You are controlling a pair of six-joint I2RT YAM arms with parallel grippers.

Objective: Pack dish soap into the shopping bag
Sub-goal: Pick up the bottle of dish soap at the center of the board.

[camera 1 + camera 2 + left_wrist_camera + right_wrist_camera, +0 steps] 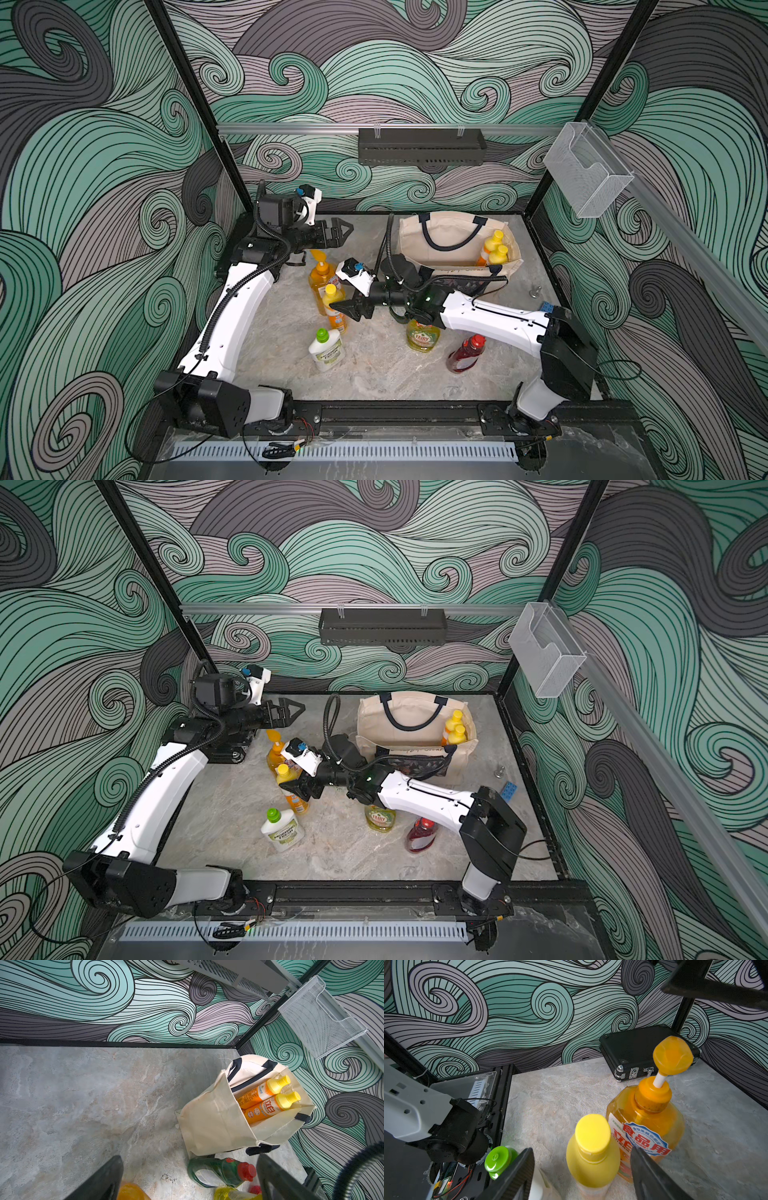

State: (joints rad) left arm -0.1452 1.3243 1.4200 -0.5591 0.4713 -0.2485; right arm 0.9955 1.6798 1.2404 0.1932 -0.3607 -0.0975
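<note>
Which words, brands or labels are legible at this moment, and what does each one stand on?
"FAIRY": on the yellow-green bottle.
"食品用": on the pump bottle.
"立白": on the orange bottle in the shopping bag.
Label on the white green-capped bottle: too blurred to read.
Script lettering on the bag's front: unreadable.

The cream shopping bag (449, 235) has navy handles (302, 1118) and a dark floral pocket (469, 284), and the two bottles (257, 1092) inside it are orange with yellow caps (278, 1083). Under the bag the table (374, 374) is grey-beige marble; behind it the wall (374, 83) bears teal, grey and mauve swirls.
</note>
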